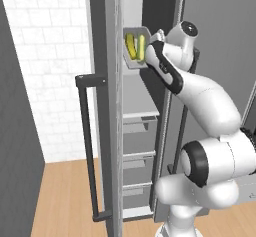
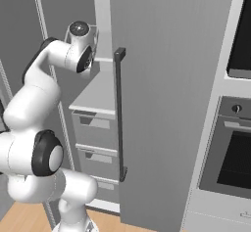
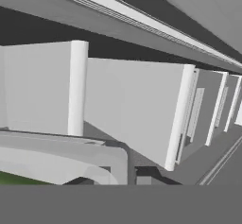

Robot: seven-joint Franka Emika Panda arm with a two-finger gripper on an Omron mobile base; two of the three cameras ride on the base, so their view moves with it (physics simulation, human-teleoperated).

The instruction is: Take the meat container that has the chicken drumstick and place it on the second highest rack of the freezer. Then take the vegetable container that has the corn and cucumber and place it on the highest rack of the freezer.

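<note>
White glossy arm [image 1: 210, 106], rounded bulky segments, black joint bands, dark grey round end cap

We count one tray [image 1: 136, 48] holding one corn [image 1: 131, 46] and one cucumber [image 1: 141, 48], three freezer drawers [image 2: 95, 128], one oven [image 2: 234, 150].

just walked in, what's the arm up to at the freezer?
The arm is holding the vegetable container, with the corn and cucumber inside, tipped on its side at the open freezer. The gripper is shut on the container's rim, up near the top of the interior, above the drawers. It is not set down yet.
</note>
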